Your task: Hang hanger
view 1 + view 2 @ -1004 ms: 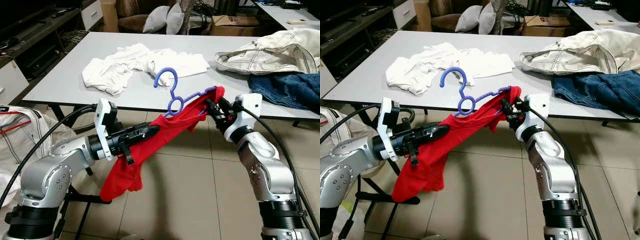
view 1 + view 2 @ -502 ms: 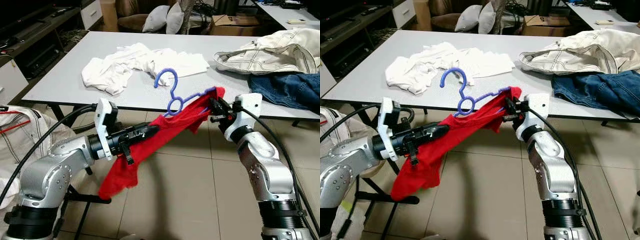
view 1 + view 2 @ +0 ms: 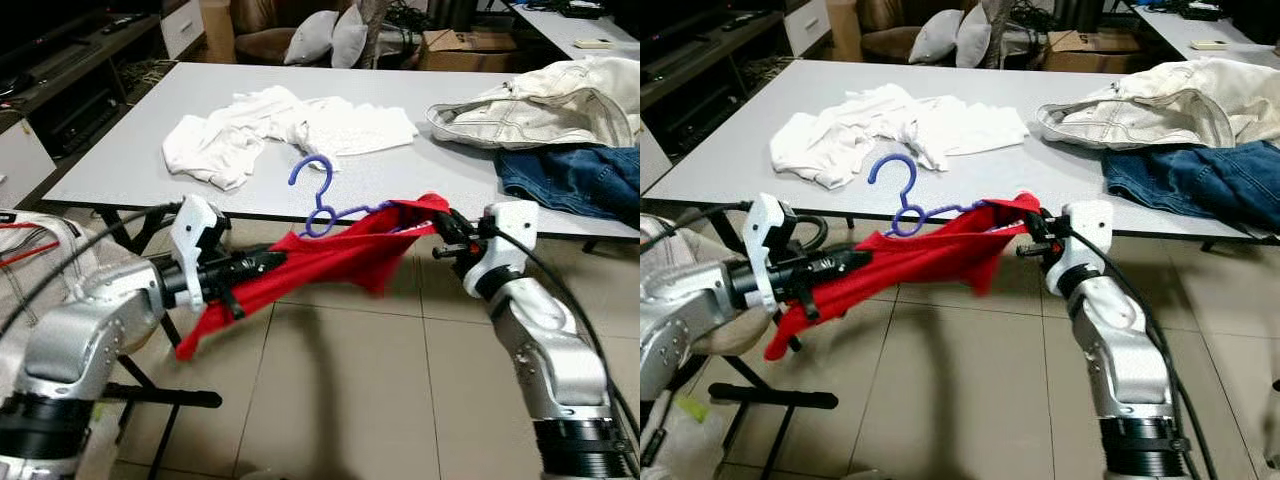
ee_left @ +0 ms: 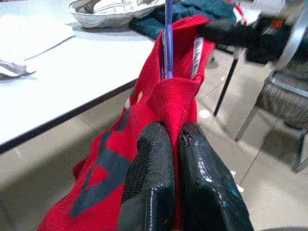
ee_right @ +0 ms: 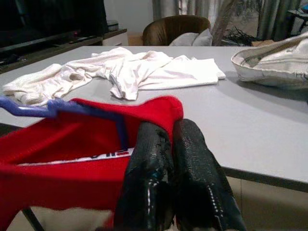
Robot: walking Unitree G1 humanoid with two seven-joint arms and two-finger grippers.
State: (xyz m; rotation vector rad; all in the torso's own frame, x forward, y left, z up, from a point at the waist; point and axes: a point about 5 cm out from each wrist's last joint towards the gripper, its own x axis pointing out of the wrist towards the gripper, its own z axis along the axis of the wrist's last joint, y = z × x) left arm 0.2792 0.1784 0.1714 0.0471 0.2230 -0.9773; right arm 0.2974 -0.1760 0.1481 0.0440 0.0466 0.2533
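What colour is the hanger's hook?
Blue-purple; the hanger shows best in the left eye view.

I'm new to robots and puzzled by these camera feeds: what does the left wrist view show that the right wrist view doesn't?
Left wrist view: the left gripper pinching the red garment, blue jeans and a chair. Right wrist view: the right gripper clamped on the garment's other end, and the white clothes. Both: the garment, the blue hanger, the grey table and the cream jacket.

Both end effectors (left (image 3: 862, 260), right (image 3: 1026, 236)) pinch a red garment (image 3: 930, 256) stretched over a blue hanger (image 3: 902, 196).
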